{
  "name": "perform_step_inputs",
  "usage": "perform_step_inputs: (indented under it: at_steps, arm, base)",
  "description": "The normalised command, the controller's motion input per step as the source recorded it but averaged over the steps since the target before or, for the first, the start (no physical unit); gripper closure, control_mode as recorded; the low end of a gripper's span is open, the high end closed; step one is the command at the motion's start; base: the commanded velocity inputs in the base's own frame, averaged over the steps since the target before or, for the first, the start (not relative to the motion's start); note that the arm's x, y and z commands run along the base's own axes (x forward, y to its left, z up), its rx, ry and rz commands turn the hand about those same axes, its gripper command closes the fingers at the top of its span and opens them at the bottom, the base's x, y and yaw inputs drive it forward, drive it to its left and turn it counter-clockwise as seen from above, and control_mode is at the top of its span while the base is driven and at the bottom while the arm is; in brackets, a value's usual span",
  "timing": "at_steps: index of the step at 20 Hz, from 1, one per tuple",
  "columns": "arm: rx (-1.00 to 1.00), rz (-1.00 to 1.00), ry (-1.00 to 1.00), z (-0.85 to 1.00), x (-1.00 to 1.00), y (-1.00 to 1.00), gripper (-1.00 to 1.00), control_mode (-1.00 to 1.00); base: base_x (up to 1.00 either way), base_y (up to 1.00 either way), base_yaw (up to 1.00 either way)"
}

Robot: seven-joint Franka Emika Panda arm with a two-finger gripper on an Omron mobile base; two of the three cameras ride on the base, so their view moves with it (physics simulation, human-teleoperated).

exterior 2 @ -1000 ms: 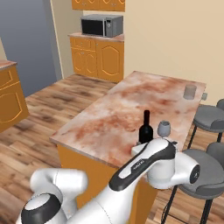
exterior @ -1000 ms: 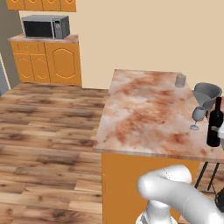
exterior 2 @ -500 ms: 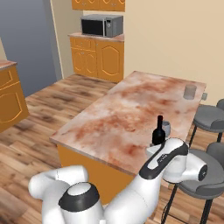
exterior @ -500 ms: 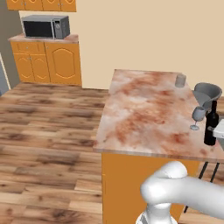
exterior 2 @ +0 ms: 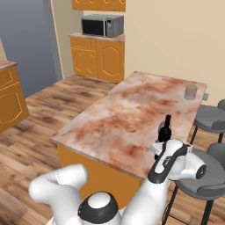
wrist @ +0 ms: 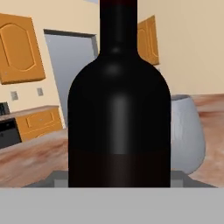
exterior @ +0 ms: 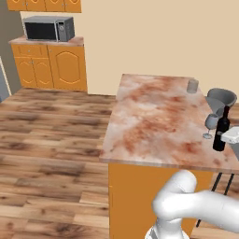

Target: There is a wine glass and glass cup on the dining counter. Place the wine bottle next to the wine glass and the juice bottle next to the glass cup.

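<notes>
Over the worktop [exterior: 154, 116], near its right edge, the wine bottle [exterior: 221, 130] is held tilted in the claw just beside the wine glass [exterior: 210, 123]. Claw jaws are clamped on the bottle. Farther along stands the glass cup [exterior: 192, 86].

I see the dining counter [exterior: 154, 116], a long island with a reddish-brown and cream marbled top over plain orange panels. Near its far right corner stands the glass cup [exterior: 192, 86], well apart from everything else. Along the right edge, toward the near end, the wine glass [exterior: 211, 124] stands upright on its foot, and the wine bottle [exterior: 221, 130] is held tilted just beside it in the gripper. In my hand view the bottle's dark body is close in front of the glass's pale bowl.
</notes>
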Motion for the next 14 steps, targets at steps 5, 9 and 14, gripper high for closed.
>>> perform_step_inputs:
  at_steps: [5, 9, 14]
  arm:
    - [0.04, -0.11, 0.0, -0.38, 0.25, -0.12, 1.0, -1.0]
    - [0.0, -0.07, 0.0, -0.45, 0.35, -0.17, 1.0, -1.0]
    - [0.0, -0.01, -0.05, -0.33, 0.17, -0.07, 1.0, -1.0]
  base:
    - [0.0, 0.0, 0.0]
    - [0.0, 0.0, 0.0]
    - [0.0, 0.0, 0.0]
